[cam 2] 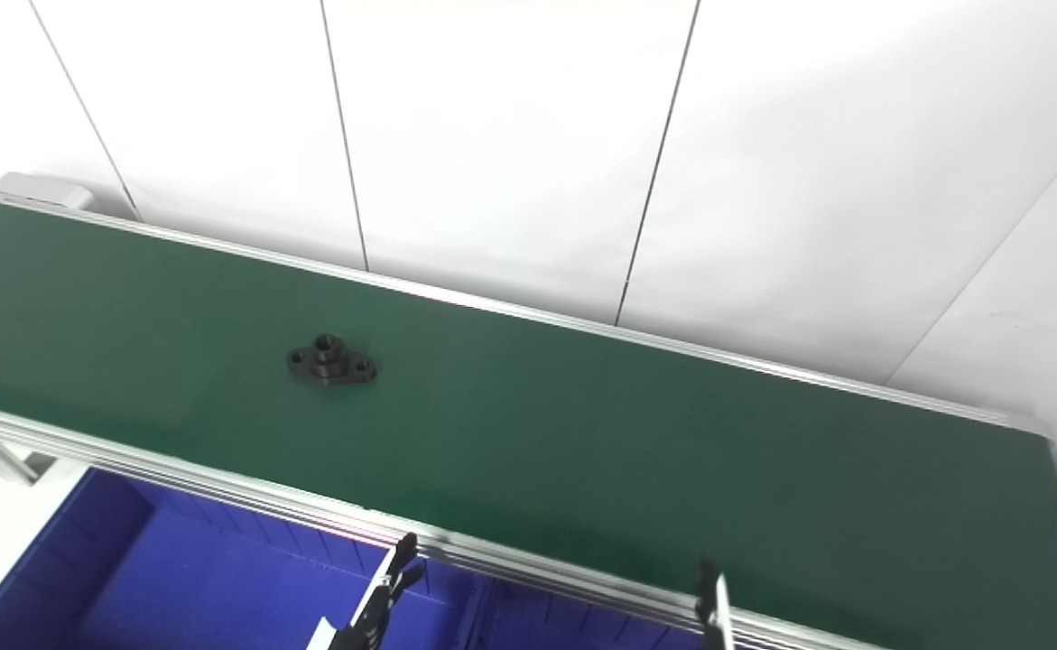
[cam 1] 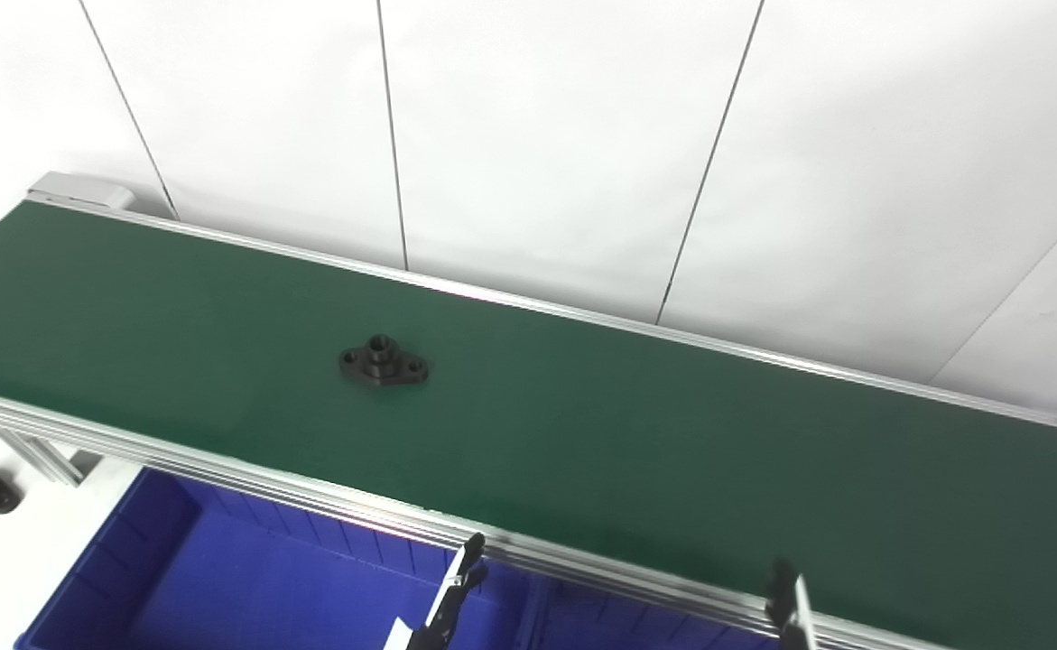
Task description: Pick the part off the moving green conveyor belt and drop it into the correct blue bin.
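Left eye view: black flanged part [cam 1: 384, 361] lay flat on green conveyor belt [cam 1: 582, 433], left of centre, nothing touching it
Left hand [cam 1: 447, 600] and right hand [cam 1: 788, 607] showed only fingertips at bottom edge, over the belt's near rail; can't tell if released or clenched. Blue bin [cam 1: 221, 578] sat below the rail
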`<act>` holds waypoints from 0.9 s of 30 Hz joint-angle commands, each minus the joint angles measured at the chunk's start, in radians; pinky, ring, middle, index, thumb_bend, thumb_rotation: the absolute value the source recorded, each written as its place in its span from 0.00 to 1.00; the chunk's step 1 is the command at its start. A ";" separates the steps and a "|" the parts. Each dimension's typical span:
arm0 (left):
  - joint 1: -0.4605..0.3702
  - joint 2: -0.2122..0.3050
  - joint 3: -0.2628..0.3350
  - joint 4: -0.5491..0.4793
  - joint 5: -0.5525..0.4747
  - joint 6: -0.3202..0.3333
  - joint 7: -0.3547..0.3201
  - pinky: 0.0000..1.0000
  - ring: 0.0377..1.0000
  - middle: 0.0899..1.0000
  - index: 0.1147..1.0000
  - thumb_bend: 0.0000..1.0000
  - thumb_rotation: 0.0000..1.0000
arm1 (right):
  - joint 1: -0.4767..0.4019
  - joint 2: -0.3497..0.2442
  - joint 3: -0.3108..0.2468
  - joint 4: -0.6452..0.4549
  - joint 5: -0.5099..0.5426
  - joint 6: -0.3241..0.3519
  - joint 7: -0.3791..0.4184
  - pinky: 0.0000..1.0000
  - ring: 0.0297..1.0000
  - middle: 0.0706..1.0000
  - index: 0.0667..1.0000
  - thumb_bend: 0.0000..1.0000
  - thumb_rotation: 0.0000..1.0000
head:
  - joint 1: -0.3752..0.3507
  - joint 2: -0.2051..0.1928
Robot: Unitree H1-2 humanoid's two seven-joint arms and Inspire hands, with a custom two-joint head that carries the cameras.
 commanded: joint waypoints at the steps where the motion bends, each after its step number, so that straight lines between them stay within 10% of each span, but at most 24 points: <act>1: -0.007 0.006 0.001 0.003 0.003 -0.007 -0.012 1.00 0.96 1.00 1.00 0.62 0.95 | -0.053 0.023 -0.005 -0.053 -0.021 0.007 0.015 0.92 0.98 1.00 1.00 0.86 0.68 | 0.000 -0.001; 16: 0.015 0.018 -0.013 -0.033 -0.009 0.006 -0.029 1.00 0.98 1.00 1.00 0.62 0.93 | -0.488 0.074 -0.022 -0.076 -0.215 0.335 0.150 0.87 0.94 0.98 0.99 0.90 0.67 | -0.014 0.010; 27: 0.030 0.011 -0.026 -0.056 -0.003 0.024 -0.038 1.00 0.98 1.00 1.00 0.65 0.94 | -0.738 0.091 0.046 0.106 -0.429 0.504 0.164 0.78 0.90 0.94 0.97 0.98 0.67 | -0.004 0.013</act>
